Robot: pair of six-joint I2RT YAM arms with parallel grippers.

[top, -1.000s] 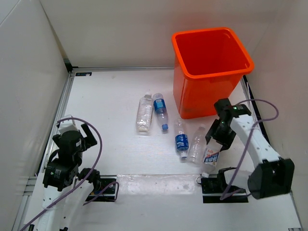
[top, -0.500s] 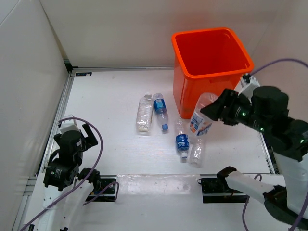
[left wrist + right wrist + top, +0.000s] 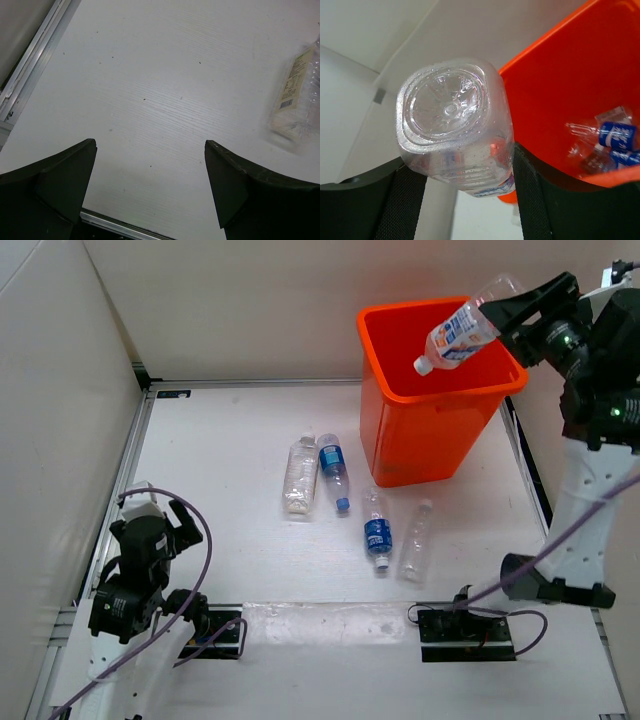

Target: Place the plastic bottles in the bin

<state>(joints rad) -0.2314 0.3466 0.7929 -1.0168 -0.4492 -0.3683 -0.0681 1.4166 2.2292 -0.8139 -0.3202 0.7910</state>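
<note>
My right gripper (image 3: 520,310) is shut on a clear plastic bottle (image 3: 462,328) with a white-blue label. It holds the bottle tilted, cap down, above the open orange bin (image 3: 400,395). In the right wrist view the bottle's base (image 3: 451,107) faces the camera, both fingers press its sides, and my right gripper (image 3: 466,165) hangs over the bin's wall (image 3: 560,90). Blue-labelled bottles (image 3: 610,135) lie inside the bin. Several more bottles lie on the table: one (image 3: 299,474), a blue-labelled one (image 3: 334,468), another (image 3: 377,531) and a clear one (image 3: 415,540). My left gripper (image 3: 160,515) is open and holds nothing.
In the left wrist view my left gripper (image 3: 150,145) hovers well above the white table (image 3: 165,75), a metal rail (image 3: 30,75) runs along the left edge, and a lying bottle (image 3: 298,97) shows at far right. White walls enclose the table.
My right arm has lifted the labelled bottle from the table's front right up over the bin. The left arm has not moved.
</note>
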